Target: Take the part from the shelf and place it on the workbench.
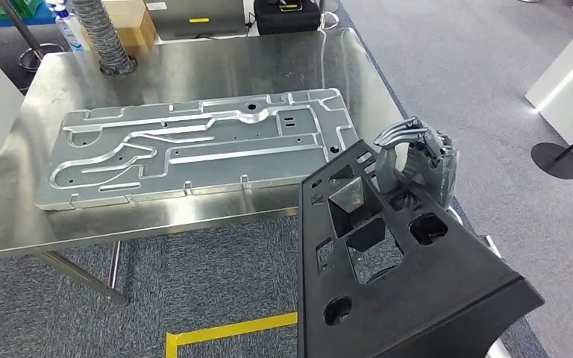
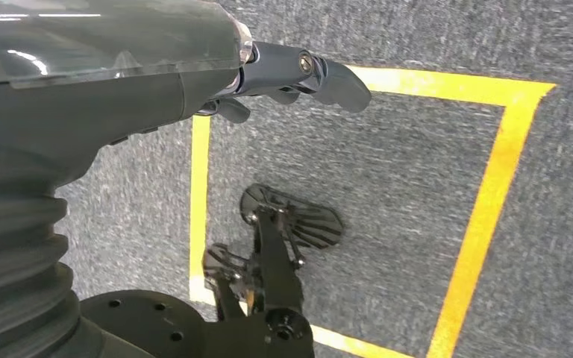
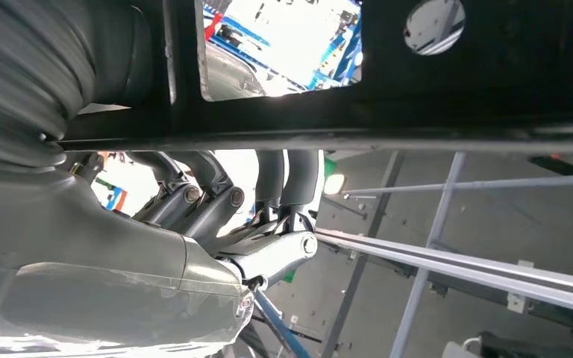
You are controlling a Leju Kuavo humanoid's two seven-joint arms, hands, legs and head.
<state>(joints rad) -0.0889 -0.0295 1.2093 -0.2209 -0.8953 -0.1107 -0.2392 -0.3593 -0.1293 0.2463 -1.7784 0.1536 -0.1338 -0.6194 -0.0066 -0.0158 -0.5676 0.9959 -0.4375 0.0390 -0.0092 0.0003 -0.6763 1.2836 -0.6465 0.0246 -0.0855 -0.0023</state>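
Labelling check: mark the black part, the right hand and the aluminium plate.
black part point(image 1: 418, 291), head view, flat top face.
right hand point(image 1: 418, 153), head view, fingers hooked over part's edge.
aluminium plate point(image 1: 194, 149), head view, middle.

Metal plate point(image 1: 194, 145) on workbench point(image 1: 157, 212); part point(image 1: 388, 276) right of it, nearer.

Head view looks down on the workbench point(image 1: 194, 216); left wrist faces carpet point(image 2: 388, 171); right wrist close under the part point(image 3: 433, 89).
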